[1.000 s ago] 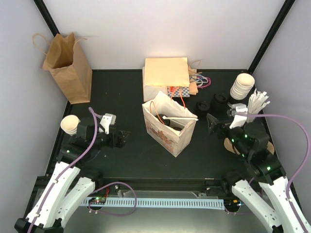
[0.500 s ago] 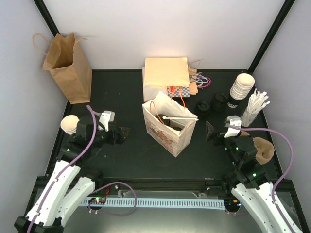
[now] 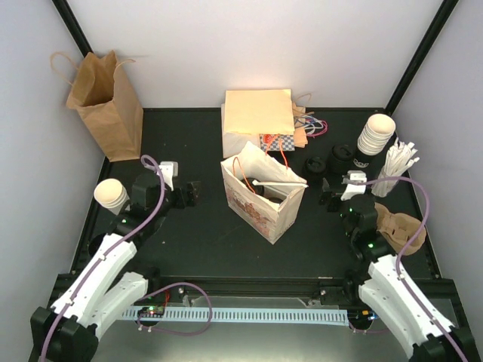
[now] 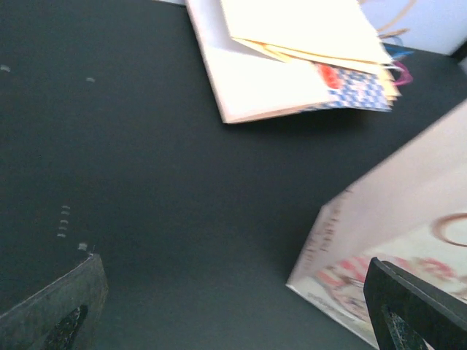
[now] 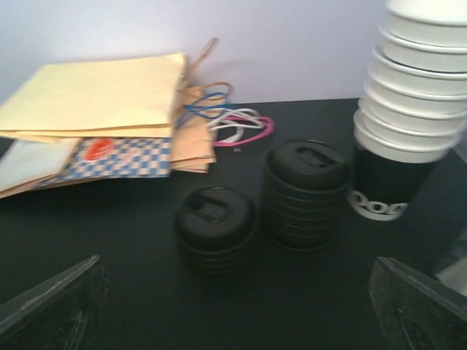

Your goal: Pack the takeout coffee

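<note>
Both arms swung since earlier frame; left tool (image 3: 193,193) and right tool (image 3: 327,193) now flank patterned bag (image 3: 260,215) at bench (image 3: 181,151) centre, both spread, empty. Dark lid inside bag looks like takeout coffee (image 3: 263,191), roughly midway between tools.

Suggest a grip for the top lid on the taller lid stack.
Take the top lid by its rim, coming straight down from above: it is round, shallow and lies level on the taller stack. The fingers probably belong on its near and far edges, since the shorter stack sits close on one side and the cups on the other.
</note>
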You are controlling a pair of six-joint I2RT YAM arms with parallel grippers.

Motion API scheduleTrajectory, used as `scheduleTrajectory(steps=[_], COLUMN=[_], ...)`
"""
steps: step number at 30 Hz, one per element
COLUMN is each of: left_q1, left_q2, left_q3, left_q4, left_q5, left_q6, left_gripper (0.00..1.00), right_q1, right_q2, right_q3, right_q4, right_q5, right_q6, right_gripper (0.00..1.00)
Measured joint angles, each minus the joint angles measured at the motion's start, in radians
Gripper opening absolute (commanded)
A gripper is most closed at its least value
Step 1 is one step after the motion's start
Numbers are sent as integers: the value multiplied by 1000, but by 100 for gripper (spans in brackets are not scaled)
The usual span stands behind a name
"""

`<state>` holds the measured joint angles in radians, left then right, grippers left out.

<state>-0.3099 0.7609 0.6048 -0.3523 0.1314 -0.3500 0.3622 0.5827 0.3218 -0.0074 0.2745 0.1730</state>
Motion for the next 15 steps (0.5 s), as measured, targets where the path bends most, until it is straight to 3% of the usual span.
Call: scheduleTrajectory(steps=[6,9,15], left_q1=[2,12,54], left_q2=[12,32,168], left_q3=[-147,-227,-239], left_q4=[235,380,555], left_q5=[-209,-291,-378], left_q6=[99,160,248], left_gripper=[99,99,99], right_q1=[-193,-213,-252], right_q2=[124,217,359], right_q3=[-106,-109,-110], right_q4=[293,398,581], right_q5=[-78,-96,-133], right_q6=[-55,-103,-161], right_gripper=[100,100,97])
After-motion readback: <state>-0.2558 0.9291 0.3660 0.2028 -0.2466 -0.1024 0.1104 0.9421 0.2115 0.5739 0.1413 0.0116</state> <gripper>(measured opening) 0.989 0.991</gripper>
